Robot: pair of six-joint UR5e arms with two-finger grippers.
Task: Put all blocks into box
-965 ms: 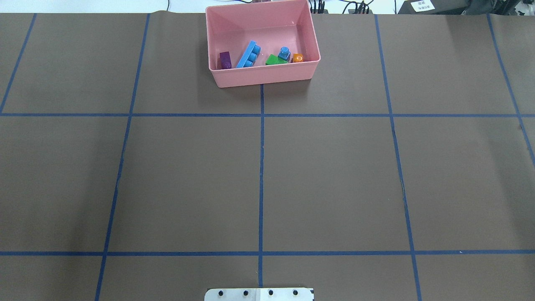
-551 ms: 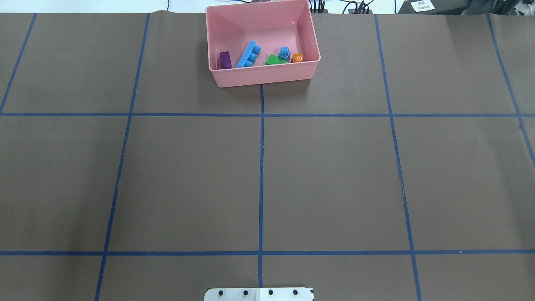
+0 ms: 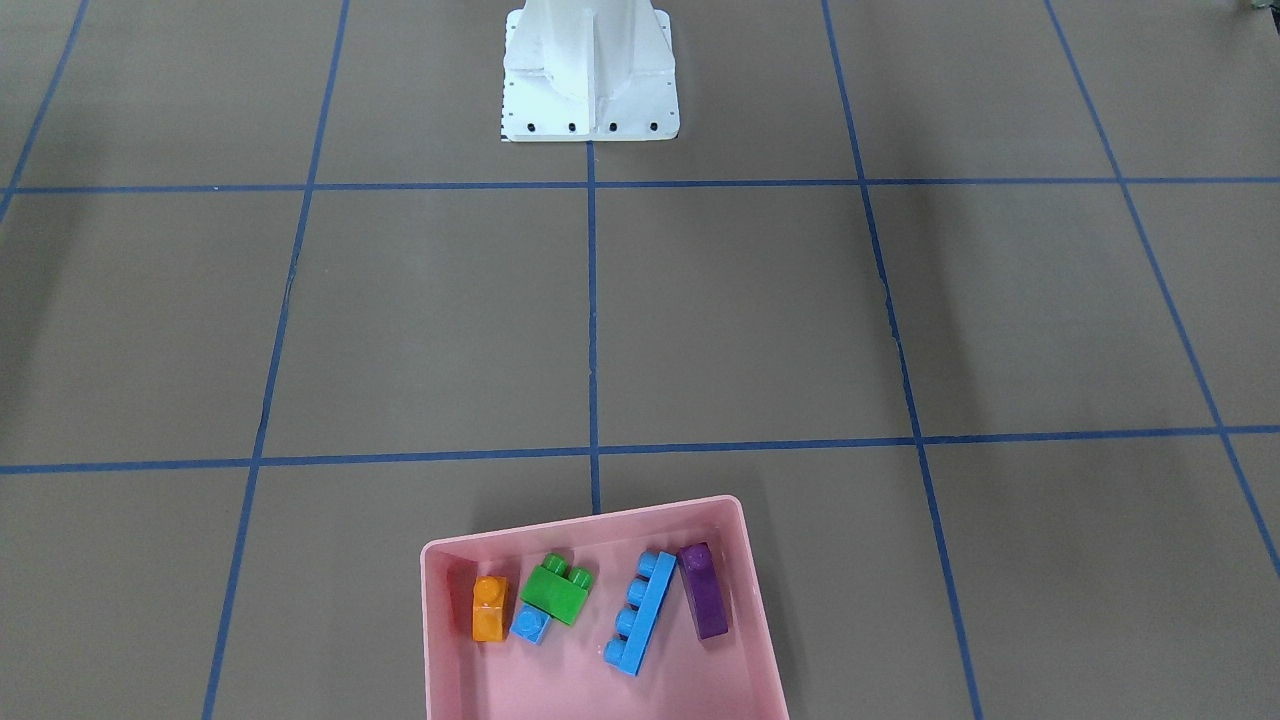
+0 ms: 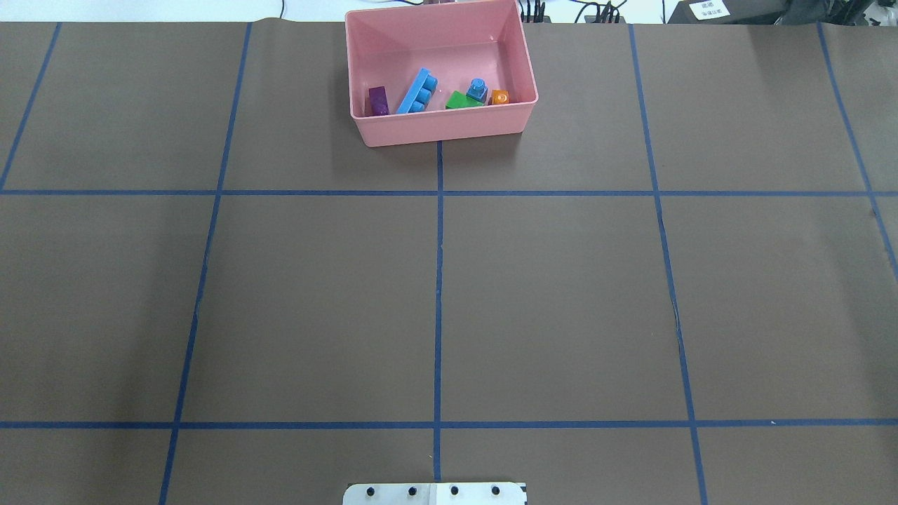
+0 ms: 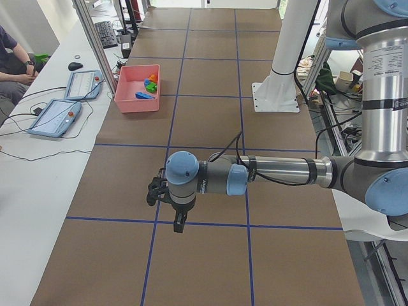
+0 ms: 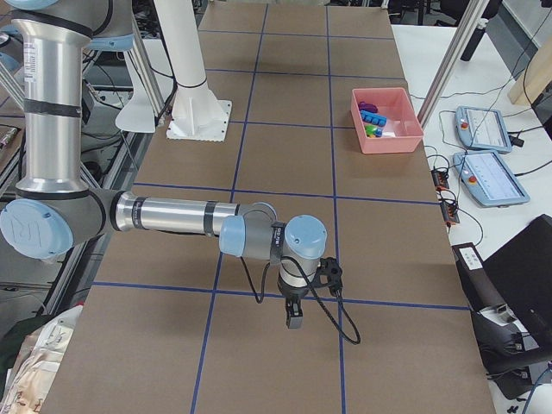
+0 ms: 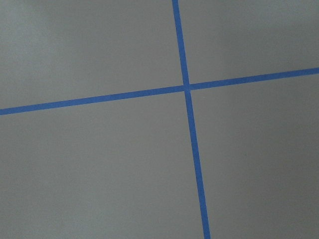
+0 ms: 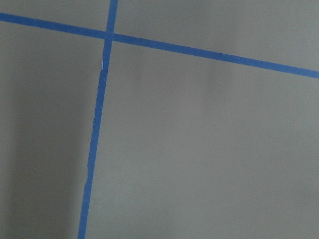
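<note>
The pink box (image 4: 442,130) stands at the table's far middle edge, also seen in the front-facing view (image 3: 580,522). Inside it lie the purple block (image 4: 379,100), the long blue block (image 4: 417,91), the green block (image 4: 459,102), the small blue block (image 4: 478,89) and the orange block (image 4: 499,97). My left gripper (image 5: 180,223) hangs high over bare table near the robot's left end, far from the box. Over the opposite end hangs my right gripper (image 6: 294,317). Both show only in the side views, so I cannot tell whether they are open or closed, but both are empty. The wrist views show only taped table.
The white robot base (image 3: 590,75) stands at the near middle edge. Blue tape lines grid the brown table. Two teach pendants (image 5: 57,118) and a seated person (image 5: 13,57) are on a white desk beyond the box.
</note>
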